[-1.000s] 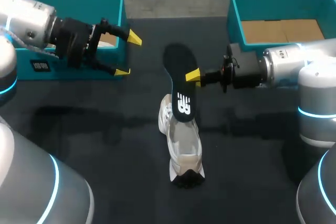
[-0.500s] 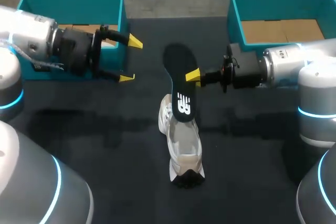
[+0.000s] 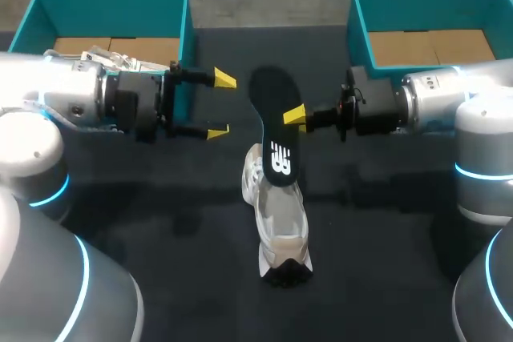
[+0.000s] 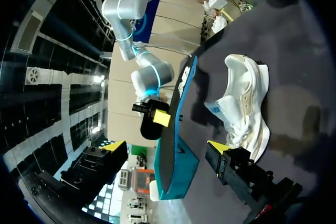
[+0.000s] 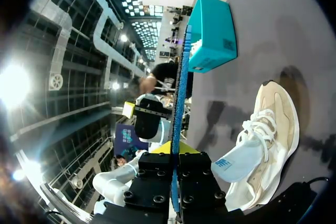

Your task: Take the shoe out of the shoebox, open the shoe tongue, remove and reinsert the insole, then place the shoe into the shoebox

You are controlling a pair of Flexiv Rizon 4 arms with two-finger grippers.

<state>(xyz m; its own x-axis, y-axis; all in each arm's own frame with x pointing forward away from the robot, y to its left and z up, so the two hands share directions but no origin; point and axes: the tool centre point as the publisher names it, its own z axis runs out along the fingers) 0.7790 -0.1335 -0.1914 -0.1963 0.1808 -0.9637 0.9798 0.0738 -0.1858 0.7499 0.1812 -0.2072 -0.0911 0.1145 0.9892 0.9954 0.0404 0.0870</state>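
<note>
Nearest to us, the white shoe lies on the dark table with nothing holding it. That is our first worry. If we press down on it, it can slide or roll onto its side, because only its own weight steadies it.

Just past it, the black insole stands slanted, with its lower end in the air well above the shoe. That end is neither inside the shoe nor resting on the collar. In the right wrist view the tongue stands up near the opening. We judge that the insole could catch on the tongue or buckle if we drive it in at this angle.

The right gripper is clamped on the insole at one side edge, about halfway along. With such a narrow hold, the insole may swing or slip out when its lower end meets resistance.

The left gripper hangs beside the insole with its fingers spread and nothing between them. If it comes in carelessly, it could knock the insole and twist it in the right gripper's hold.

Farthest off are the left teal box and the right teal box, both well apart from the shoe.
</note>
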